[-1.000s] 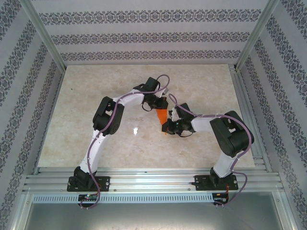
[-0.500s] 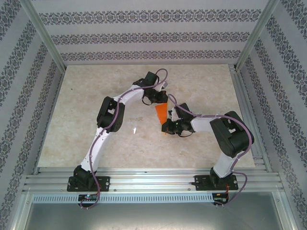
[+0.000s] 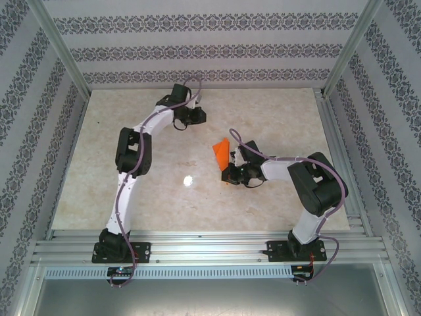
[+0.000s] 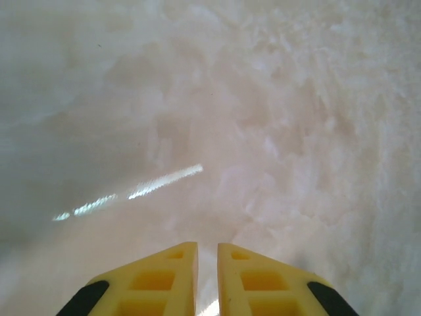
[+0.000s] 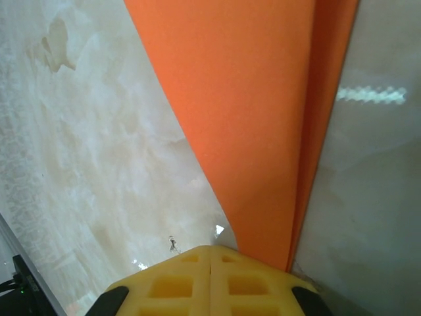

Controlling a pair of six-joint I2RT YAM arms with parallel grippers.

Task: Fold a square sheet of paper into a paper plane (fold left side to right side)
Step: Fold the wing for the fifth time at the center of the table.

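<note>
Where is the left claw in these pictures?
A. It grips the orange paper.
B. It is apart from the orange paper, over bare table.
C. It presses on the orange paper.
B: in the top view the left claw is well apart from the orange paper, and bare table lies ahead of it.

Bright, even overhead light; small glare spots on the table [image 3: 164,197]; left wrist view soft; paper [image 5: 250,118] sharp.
</note>
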